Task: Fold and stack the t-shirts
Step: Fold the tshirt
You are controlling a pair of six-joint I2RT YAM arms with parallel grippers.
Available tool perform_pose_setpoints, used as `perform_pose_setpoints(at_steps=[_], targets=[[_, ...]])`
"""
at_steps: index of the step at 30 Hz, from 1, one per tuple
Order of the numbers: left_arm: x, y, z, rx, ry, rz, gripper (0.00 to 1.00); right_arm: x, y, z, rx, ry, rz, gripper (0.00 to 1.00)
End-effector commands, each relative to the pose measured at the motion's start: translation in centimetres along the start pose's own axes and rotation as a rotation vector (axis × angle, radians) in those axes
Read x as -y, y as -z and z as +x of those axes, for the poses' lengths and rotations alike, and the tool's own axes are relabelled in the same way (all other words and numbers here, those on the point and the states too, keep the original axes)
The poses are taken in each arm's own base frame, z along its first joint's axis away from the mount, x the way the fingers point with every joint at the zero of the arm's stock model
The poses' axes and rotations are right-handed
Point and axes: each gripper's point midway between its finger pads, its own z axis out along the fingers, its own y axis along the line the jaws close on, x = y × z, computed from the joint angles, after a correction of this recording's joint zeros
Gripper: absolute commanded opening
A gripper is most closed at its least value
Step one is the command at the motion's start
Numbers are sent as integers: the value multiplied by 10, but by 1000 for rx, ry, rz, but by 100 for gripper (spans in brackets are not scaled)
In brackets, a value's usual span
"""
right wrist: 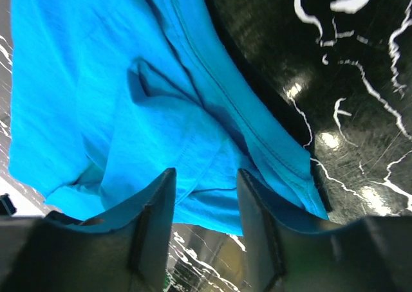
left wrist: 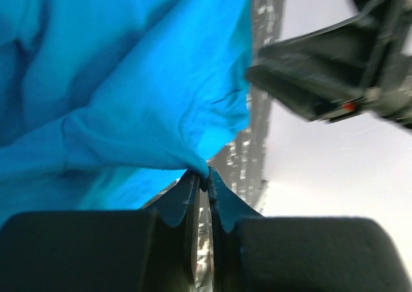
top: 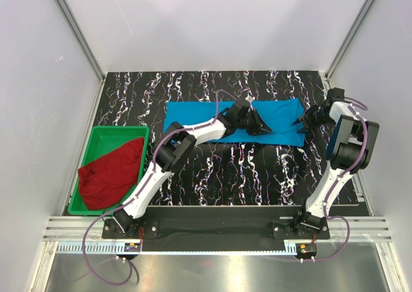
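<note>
The sky-blue t-shirt [top: 193,118] lies as a long folded strip across the far half of the table. My left gripper [top: 259,125] is over its middle right and is shut on a pinched fold of it [left wrist: 207,171]; the cloth [left wrist: 129,99] hangs up from the tips. My right gripper [top: 301,123] is at the shirt's right end, open, with the shirt's edge [right wrist: 212,202] between its fingertips [right wrist: 161,189] and not gripped. The dark red t-shirt [top: 112,173] lies crumpled in the green bin [top: 103,132].
The black marbled table [top: 244,176] is bounded by white walls with metal posts at the left and right. The green bin stands at the table's left edge. The right gripper shows in the left wrist view [left wrist: 322,80], close to the left one.
</note>
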Motion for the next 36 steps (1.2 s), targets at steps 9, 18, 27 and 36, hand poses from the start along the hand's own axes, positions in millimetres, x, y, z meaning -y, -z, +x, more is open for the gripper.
perform_pose_setpoints(at_steps=[9, 18, 27, 36], targets=[[49, 21, -32, 41, 25, 169, 7, -9, -13, -7, -1, -54, -68, 38], [51, 21, -31, 32, 31, 181, 7, -5, -16, -10, 8, -55, -47, 37], [49, 21, -33, 30, 33, 178, 8, -17, -13, -22, 24, -50, -76, 9], [41, 21, -59, 70, 44, 202, 9, -48, -4, -40, 54, -76, -182, 3]])
